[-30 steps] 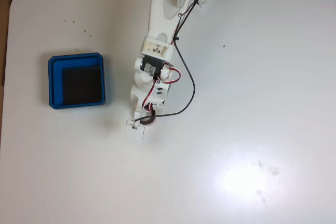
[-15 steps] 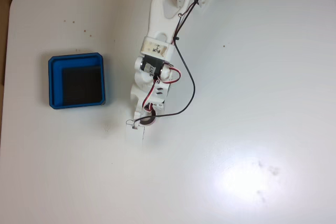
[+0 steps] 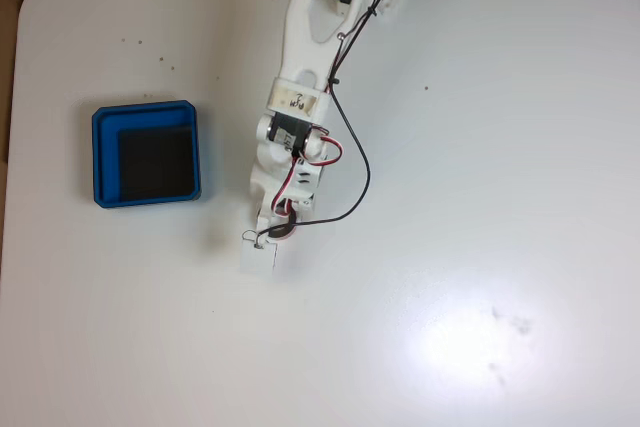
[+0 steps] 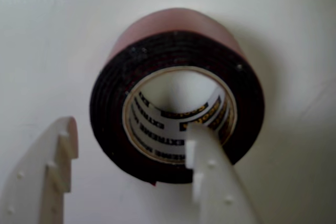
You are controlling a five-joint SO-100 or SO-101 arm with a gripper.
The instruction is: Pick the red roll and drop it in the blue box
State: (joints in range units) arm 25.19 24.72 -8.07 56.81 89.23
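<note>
1. Red roll (image 4: 176, 90) lying flat on the white table (image 3: 480, 197), hollow centre facing up, printed pale core visible in the wrist view; flat like this, wall open to a pinch from above.
2. In the fixed view, mostly hidden under the arm's tip, just a dark sliver of it at (image 3: 281, 230), well apart from the blue box (image 3: 146, 153), which sits to the left in that view.
3. Blue box resting empty, black floor bare, rim up, ready to receive a drop.
4. Gripper (image 4: 136, 140) part open, straddling the roll's near wall: one fingertip (image 4: 202, 150) dipped into the hollow centre, the other (image 4: 58, 145) outside, to the left in the wrist view, apart from the dark outer face.
5. Nothing clamped yet; contact of the inner finger with the core too close to call.
6. Judged placement: fingers set either side of the ring's wall so that closing would pinch tape wall rather than the whole width.
7. Likely step in hand: final lowering before the squeeze; lift and carry to the box not yet done.
</note>
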